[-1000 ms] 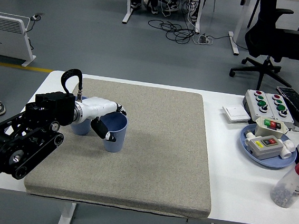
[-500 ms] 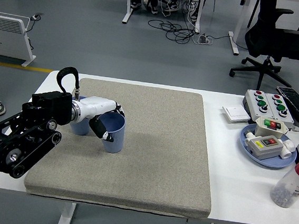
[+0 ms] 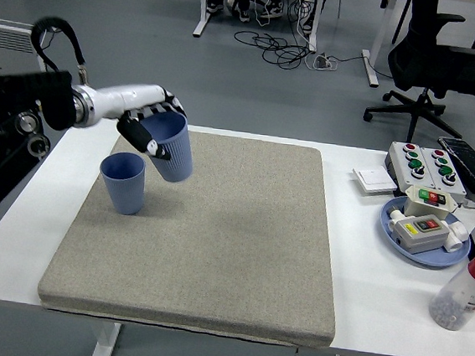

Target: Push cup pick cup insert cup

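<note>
At the left edge of the frame the black left arm [image 3: 10, 135] reaches in, ending in a white-sleeved left hand [image 3: 146, 123] whose fingers grip the rim of a blue cup [image 3: 171, 146]. This held cup hangs tilted in the air, its mouth toward the upper left, above the far left part of the grey mat [image 3: 214, 243]. Just below and to its left, a second blue cup [image 3: 123, 182] stands upright on the mat, apart from the held one. The mat covers most of the white surface [image 3: 355, 265]. Toward the right of the frame a white switch plate [image 3: 375, 182] lies on the surface, beside a box of buttons [image 3: 428, 165]. Below them a blue plate [image 3: 401, 232] carries a small control box [image 3: 422, 231]. At the lower right stands a clear bottle with a red cap [image 3: 464, 292].
</note>
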{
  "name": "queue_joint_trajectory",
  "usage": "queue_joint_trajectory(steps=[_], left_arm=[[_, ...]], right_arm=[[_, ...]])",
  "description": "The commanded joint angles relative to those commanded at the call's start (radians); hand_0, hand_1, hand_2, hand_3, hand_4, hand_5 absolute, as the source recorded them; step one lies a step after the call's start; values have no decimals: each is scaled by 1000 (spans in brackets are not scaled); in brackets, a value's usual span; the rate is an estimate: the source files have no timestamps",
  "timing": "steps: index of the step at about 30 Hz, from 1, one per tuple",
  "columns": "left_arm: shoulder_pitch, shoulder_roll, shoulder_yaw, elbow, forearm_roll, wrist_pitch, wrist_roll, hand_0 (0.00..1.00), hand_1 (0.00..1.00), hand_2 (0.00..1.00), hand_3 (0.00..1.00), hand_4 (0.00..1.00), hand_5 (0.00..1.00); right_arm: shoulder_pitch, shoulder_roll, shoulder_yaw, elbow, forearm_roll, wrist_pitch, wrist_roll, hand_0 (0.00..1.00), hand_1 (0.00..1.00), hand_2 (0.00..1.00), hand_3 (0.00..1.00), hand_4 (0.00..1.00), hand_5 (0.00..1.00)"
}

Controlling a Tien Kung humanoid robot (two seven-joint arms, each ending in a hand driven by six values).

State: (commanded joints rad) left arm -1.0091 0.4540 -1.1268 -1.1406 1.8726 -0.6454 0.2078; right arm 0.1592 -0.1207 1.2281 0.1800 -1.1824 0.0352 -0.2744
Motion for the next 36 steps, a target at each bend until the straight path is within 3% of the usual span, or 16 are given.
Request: queue_joint_trajectory(steps=[5, 13, 21, 36], left_arm=[[-45, 21, -3, 65, 50, 0, -10, 436, 541, 531, 517, 481, 82], [-62, 22, 31, 103, 91, 0, -6, 441, 544, 533, 518, 465, 91], [-93, 23, 109, 144, 99, 0, -3, 443, 549, 533, 515, 456, 90], [-80, 25, 156, 158, 52, 0, 10, 442, 549, 531, 514, 459, 95]], right_arm=[[-1, -1, -1, 0, -1, 0, -2, 728, 666, 671, 587, 113, 556], [-1, -1, -2, 0, 1, -2, 0, 729, 666, 671, 587, 113, 557], [0, 0, -2, 0, 2, -3, 0, 728, 666, 671, 586, 113, 558], [-8, 2, -1, 0, 0, -3, -1, 729, 666, 672, 586, 111, 557]])
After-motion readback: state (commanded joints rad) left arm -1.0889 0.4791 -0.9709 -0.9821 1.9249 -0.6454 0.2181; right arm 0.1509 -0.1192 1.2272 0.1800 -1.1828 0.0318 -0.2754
